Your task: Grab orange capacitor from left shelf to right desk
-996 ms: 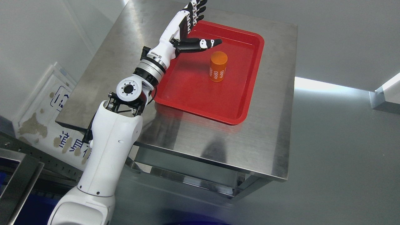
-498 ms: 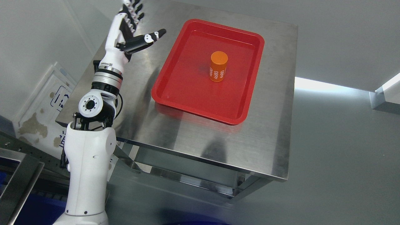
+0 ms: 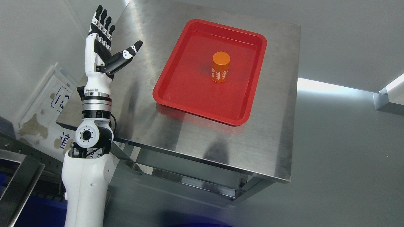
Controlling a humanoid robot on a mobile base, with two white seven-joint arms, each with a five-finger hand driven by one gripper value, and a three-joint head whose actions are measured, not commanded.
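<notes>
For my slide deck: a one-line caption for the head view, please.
Orange capacitor stands upright in the red tray on the steel desk; the open left hand is raised off to the tray's left.

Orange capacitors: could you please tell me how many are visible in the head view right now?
1. The orange capacitor stands upright inside the red tray on the steel desk, toward the tray's far half. The left hand is open and holds none. No others show.

- orange capacitor [image 3: 220, 66]: bright orange, white digits printed on its side
- tray [image 3: 189, 97]: glossy red all over
- tabletop [image 3: 271, 126]: brushed silver-grey steel
- left hand [image 3: 102, 44]: white shells, black fingers and joints
- floor [image 3: 347, 157]: plain grey
</notes>
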